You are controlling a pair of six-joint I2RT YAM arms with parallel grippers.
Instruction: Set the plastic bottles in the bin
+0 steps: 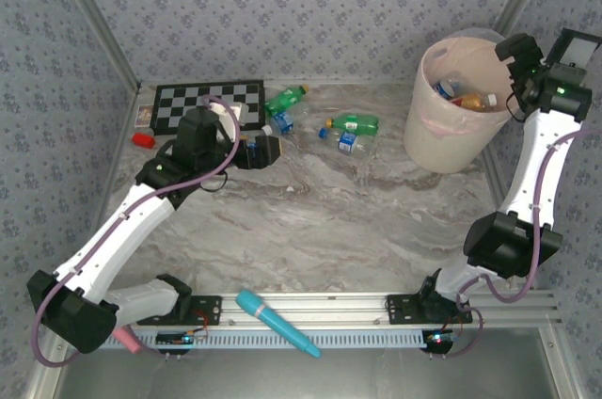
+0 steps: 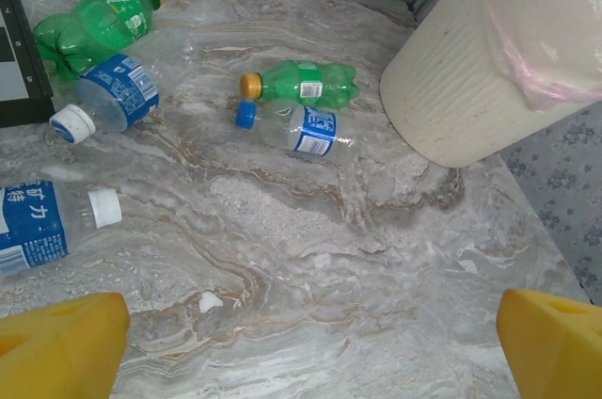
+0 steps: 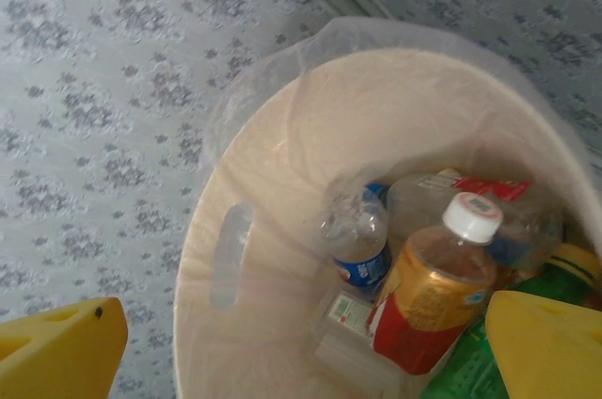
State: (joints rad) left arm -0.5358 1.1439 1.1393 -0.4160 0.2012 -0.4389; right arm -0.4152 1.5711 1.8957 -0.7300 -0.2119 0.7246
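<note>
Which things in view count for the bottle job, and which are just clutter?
For the job:
- five loose bottles on the table, two green and three clear with blue labels
- bin
- bottles already in the bin

Lying about:
- checkerboard
- red block
- teal microphone
- pink item by the left base

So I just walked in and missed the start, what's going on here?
Two robot arms are clearing plastic bottles into the bin. The right gripper hangs open over the bin, which holds several bottles already. The left gripper, open and empty, points at five bottles lying on the table.
</note>
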